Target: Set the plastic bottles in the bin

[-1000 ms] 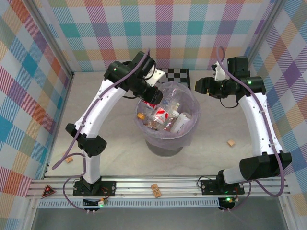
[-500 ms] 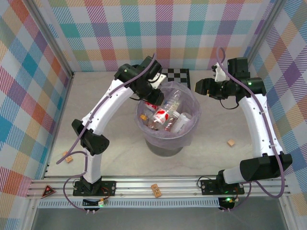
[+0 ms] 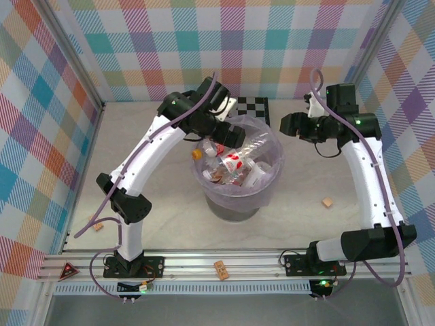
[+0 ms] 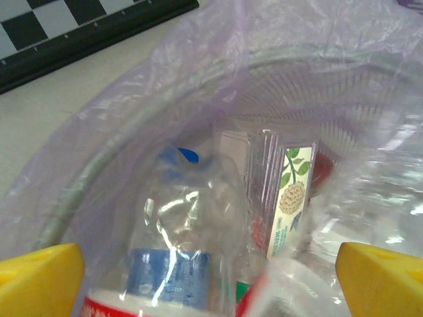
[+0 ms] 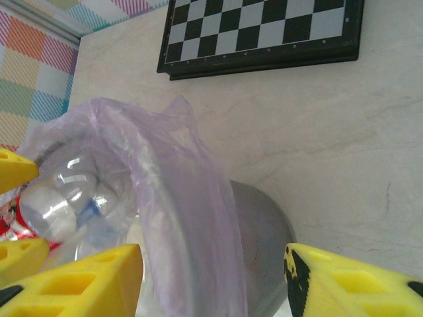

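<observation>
**Top view.** A round grey bin lined with a lavender bag stands mid-table, in front of a checkerboard. Inside lies a loose heap of plastic bottles, clear ones with red-and-white labels, and one orange cap at the left side. No bottle lies on the table. Small tan blocks rest on the table well apart from the bin. The left gripper hangs over the bin's back-left rim. The right gripper sits just beyond the back-right rim.

**Left wrist view.** The left gripper has its jaws spread wide and grips nothing. Below it, inside the bag, lies a clear bottle with a blue band and a red label. Beside that is a label printed with leaves.

**Right wrist view.** The right gripper has its jaws partly apart and empty. It looks down on the bag's edge and the bin's outer wall.
</observation>
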You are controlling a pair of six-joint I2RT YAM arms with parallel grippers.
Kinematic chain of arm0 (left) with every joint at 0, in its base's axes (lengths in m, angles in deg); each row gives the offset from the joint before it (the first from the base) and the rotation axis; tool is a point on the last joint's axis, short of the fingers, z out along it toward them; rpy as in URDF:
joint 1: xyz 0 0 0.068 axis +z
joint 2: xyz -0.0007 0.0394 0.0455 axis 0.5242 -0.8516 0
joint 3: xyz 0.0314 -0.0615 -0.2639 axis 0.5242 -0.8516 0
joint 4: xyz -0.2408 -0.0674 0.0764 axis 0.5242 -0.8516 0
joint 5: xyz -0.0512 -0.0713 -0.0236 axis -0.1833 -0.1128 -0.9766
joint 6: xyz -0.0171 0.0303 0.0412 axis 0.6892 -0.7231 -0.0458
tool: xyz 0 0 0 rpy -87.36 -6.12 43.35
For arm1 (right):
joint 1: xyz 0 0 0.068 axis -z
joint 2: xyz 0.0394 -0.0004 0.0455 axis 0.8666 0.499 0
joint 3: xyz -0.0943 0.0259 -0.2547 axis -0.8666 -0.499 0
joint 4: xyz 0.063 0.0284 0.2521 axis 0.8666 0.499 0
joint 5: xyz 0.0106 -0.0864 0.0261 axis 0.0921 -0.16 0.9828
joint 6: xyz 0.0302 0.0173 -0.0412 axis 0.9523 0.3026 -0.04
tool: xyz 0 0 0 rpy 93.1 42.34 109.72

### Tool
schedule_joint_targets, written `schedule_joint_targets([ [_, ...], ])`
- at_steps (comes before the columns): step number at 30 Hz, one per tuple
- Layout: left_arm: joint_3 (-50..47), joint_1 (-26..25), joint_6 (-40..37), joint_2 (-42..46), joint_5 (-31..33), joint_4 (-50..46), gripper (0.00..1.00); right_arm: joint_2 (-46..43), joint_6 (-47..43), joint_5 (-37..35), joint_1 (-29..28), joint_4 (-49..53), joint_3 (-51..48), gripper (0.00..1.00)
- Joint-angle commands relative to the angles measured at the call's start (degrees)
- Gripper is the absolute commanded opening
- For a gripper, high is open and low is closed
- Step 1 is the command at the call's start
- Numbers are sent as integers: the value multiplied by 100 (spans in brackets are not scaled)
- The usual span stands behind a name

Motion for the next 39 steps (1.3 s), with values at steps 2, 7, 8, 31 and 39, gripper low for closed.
schedule_joint_targets([
  [2,135,10,128,327,168,126,94,-243,-24,395,72,372,224,59],
  [7,51,31,172,521,449,61,84,-373,-46,938,51,721,-167,55],
  [8,-24,43,172,601,491,77,82,-366,-83,1002,24,840,-226,55],
  [31,-3735,1322,1130,2774,815,1100,87,98,877,1493,-1433,-723,-1306,33],
  [39,-4483,2332,1053,3575,492,979,83,974,1454,1331,-2211,-1996,-809,31],
])
